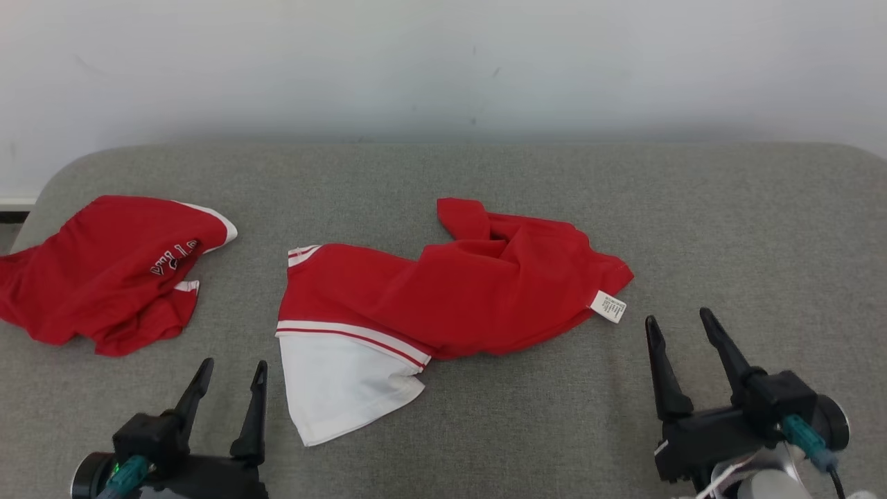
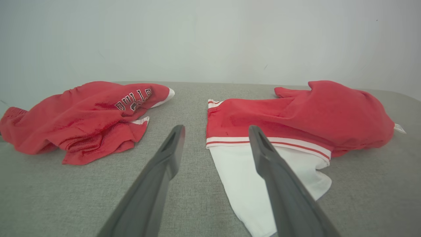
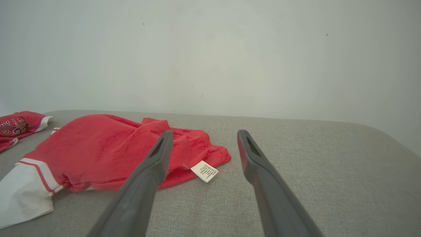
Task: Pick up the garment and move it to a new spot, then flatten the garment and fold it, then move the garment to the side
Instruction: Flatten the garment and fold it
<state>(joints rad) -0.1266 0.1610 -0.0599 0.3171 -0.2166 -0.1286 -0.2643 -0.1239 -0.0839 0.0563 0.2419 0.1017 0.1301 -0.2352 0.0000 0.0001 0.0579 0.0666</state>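
Your left hand (image 1: 235,362), fingers apart and empty, sat just beside the white end of the crumpled red-and-white cloth garment (image 1: 443,298), whose long axis ran across the grey fabric-covered desk (image 1: 727,229) toward your right hand (image 1: 678,316), likewise apart.

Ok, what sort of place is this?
Probably an indoor garment-folding test setup: grey padded surface against a bare white wall, holding a crumpled red-and-white garment and a red lettered jersey.

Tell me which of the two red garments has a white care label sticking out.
The middle garment, the one with the white panel; its label sits at the end near the right gripper. The left garment shows lettering instead.
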